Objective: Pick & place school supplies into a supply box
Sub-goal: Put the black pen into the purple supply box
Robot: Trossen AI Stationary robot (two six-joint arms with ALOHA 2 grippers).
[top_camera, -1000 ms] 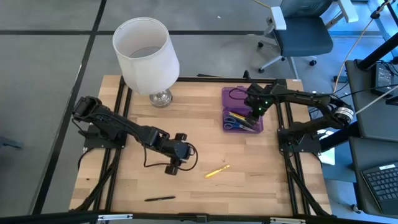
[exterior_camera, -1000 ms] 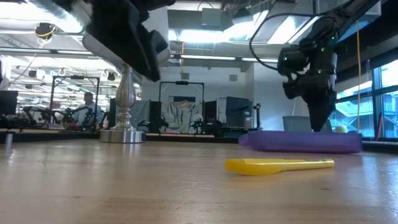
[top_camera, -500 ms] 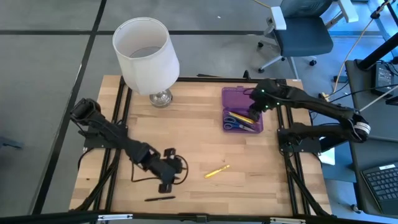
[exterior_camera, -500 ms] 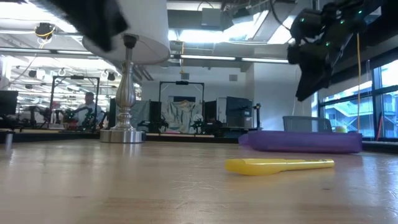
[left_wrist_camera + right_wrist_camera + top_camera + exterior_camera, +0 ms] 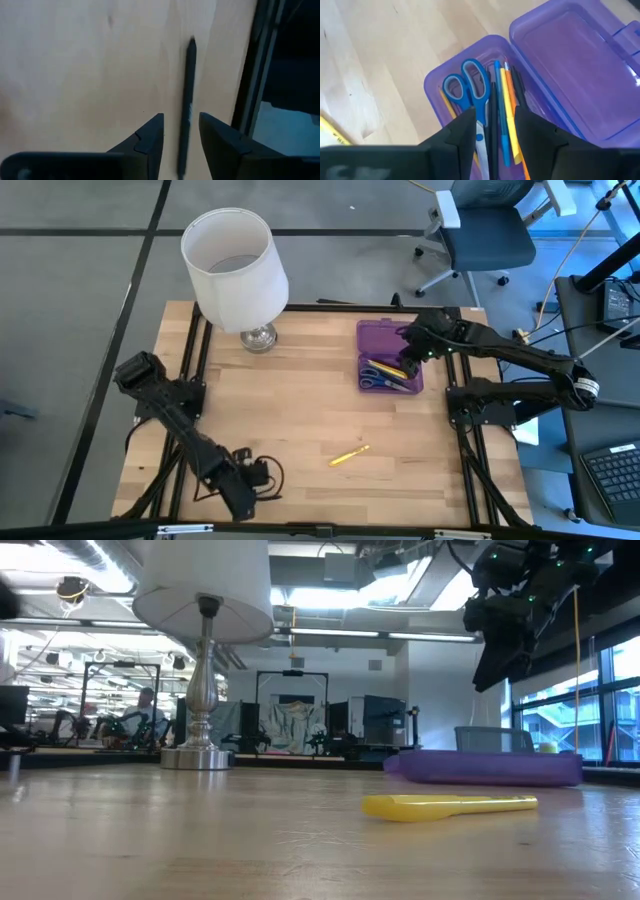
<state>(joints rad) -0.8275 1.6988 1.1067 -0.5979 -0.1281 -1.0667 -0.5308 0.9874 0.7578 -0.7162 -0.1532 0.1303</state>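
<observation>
within a second the left gripper point(image 5: 180, 135) had swung from mid-table down to the near edge, where it hung low over a black pen point(image 5: 187, 100), fingers parted narrowly and straddling the pen's line, empty, apparently lined up for a pinch. the pen lay close beside the table's point(image 5: 300, 400) dark frame rail, which probably left little room on that side. farther in, a yellow highlighter point(image 5: 349, 455) lay loose on the bare wood, well apart from both arms and not yet collected. beyond it, the right gripper point(image 5: 492, 125), lifted clear after hanging lower a second before, hovered above the open purple box point(image 5: 372, 332) at the far right of the table, fingers slightly apart and holding nothing. inside the box lay blue-handled scissors point(image 5: 470, 87), a blue pen point(image 5: 501, 117), orange pencils point(image 5: 510, 107) and a dark pen, packed lengthwise side by side to fit. a white lamp point(image 5: 233, 265) stood at the far left corner.
</observation>
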